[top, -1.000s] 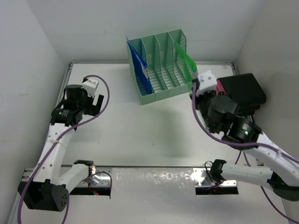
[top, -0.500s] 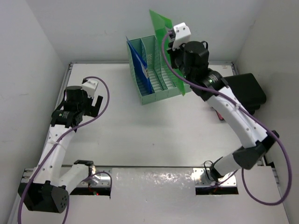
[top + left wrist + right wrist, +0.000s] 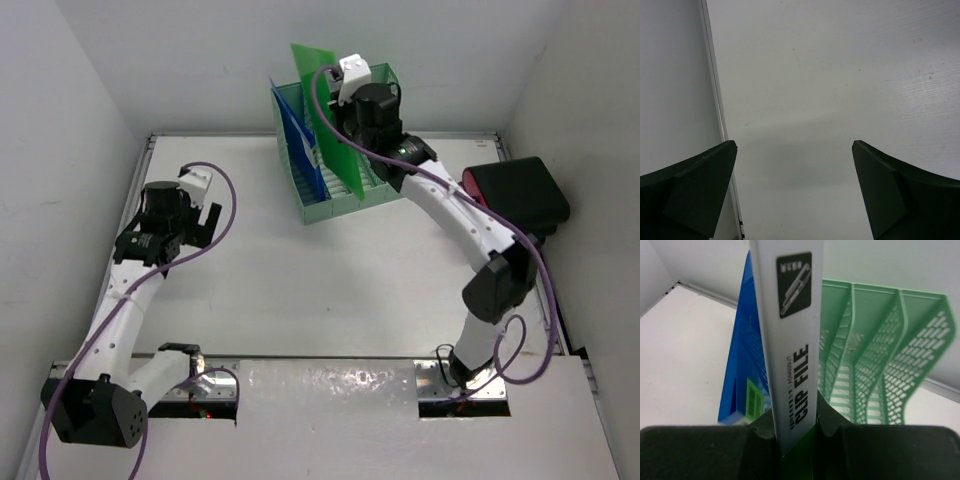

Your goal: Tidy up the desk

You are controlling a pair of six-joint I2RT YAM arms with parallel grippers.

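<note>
The white desk (image 3: 300, 290) fills the floor of a walled cell, and a mint-green mesh file rack (image 3: 345, 200) stands near its far edge. The right gripper (image 3: 797, 435) reaches over the rack with its jaws pinched on the white spine of a green clip file (image 3: 312, 80). It holds the file upright and edge-on, likely so it can slide down into a free slot beside the blue folder (image 3: 295, 135) already standing in the leftmost compartment. The left gripper (image 3: 794, 145) hovers over bare desk near its left edge, jaws wide apart and holding nothing — apparently parked out of the way. A dark boxy object with a red edge (image 3: 520, 195) sits at the desk's right side.
</note>
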